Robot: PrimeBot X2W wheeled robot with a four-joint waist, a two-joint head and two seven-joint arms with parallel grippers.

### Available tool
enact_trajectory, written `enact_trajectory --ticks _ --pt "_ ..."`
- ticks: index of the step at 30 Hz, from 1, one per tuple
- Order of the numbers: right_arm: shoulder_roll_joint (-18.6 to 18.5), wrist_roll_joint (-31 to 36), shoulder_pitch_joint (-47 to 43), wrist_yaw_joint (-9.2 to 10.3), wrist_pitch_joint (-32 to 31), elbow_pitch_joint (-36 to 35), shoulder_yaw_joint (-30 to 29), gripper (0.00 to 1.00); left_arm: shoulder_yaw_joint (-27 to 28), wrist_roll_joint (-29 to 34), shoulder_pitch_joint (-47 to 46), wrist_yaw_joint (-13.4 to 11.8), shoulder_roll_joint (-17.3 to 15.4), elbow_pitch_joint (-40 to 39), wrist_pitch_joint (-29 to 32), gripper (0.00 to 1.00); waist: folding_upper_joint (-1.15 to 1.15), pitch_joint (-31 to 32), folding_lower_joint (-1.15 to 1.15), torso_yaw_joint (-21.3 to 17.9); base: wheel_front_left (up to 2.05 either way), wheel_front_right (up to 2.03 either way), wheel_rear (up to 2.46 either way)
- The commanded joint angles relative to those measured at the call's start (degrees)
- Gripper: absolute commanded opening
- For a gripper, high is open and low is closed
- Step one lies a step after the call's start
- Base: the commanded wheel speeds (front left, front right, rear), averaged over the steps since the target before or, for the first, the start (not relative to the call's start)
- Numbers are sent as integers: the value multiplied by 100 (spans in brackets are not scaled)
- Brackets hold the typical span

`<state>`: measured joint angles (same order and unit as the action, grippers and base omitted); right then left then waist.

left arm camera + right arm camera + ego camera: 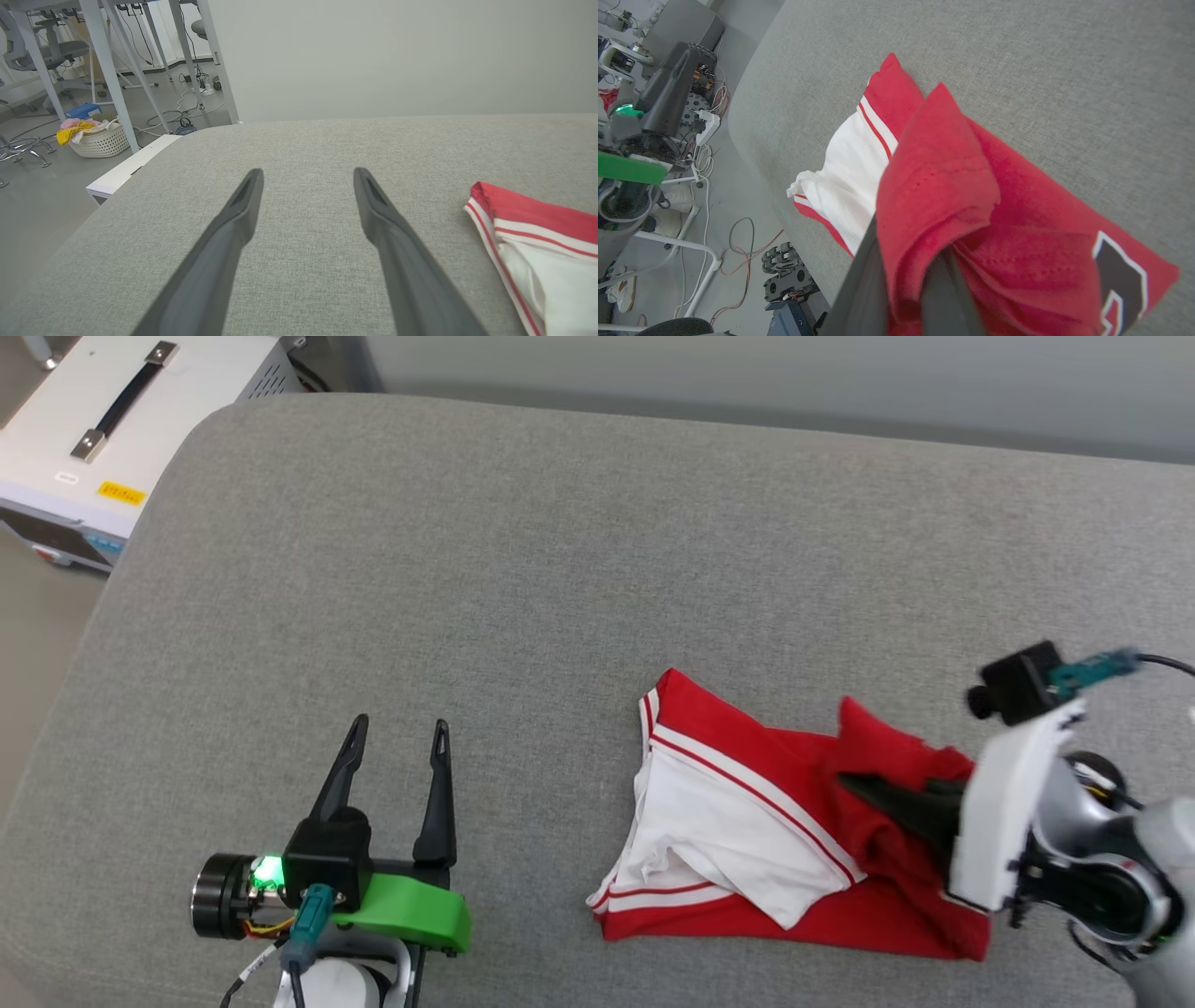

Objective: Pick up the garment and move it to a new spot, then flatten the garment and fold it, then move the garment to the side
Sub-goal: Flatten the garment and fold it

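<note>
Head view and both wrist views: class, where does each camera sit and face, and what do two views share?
Head view: on the head, looking down at the grey cushion, garment, left gripper and right gripper.
Left wrist view: on the left wrist, looking along open fingers across the cushion.
Right wrist view: on the right wrist, looking along fingers pinching the garment.
Shared: head and right wrist views show the left gripper.

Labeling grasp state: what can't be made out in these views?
- Right end effector fingertips: right wrist view, draped under the red jersey T-shirt with white sleeves.
- Black white-outlined print: right wrist view, only a fragment shows at shirt's edge, unreadable.
- Rest of T-shirt: left wrist view, cut by right edge.
- T-shirt's right corner: head view, behind the right arm.
</note>
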<state>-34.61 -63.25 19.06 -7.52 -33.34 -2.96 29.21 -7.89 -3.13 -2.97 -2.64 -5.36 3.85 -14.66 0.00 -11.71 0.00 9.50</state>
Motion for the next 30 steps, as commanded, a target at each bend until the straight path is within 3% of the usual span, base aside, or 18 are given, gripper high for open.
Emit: enact_trajectory --ticks 1,10,20,21,22,23,30 --pt "124 103 218 3 -59 97 160 0 -6 38 -135 44 44 14 -34 100 0 -101 0 89 0 0 0" --pt "876 767 1106 3 168 1173 1076 0 -67 60 -310 67 136 50 -34 100 0 -330 0 262 0 0 0" --pt "1143 1310 1363 3 715 2352 1875 2 -58 71 -339 34 187 102 -34 100 0 -367 0 253 0 0 0" --pt "1134 1326 1386 3 837 2349 1929 36 -46 74 -326 30 189 118 -34 100 0 -333 0 231 0 0 0" --pt "1115 1330 1397 3 961 2329 1967 87 -37 79 -312 31 190 135 -34 100 0 -295 0 209 0 0 0" --pt "1084 1355 1411 3 1079 2286 2000 100 -33 85 -304 35 191 148 -34 100 0 -259 0 193 0 0 0" --pt "615 1587 1296 3 2119 1584 1784 100 33 124 -143 40 179 187 -34 100 0 74 0 -6 0 0 0"
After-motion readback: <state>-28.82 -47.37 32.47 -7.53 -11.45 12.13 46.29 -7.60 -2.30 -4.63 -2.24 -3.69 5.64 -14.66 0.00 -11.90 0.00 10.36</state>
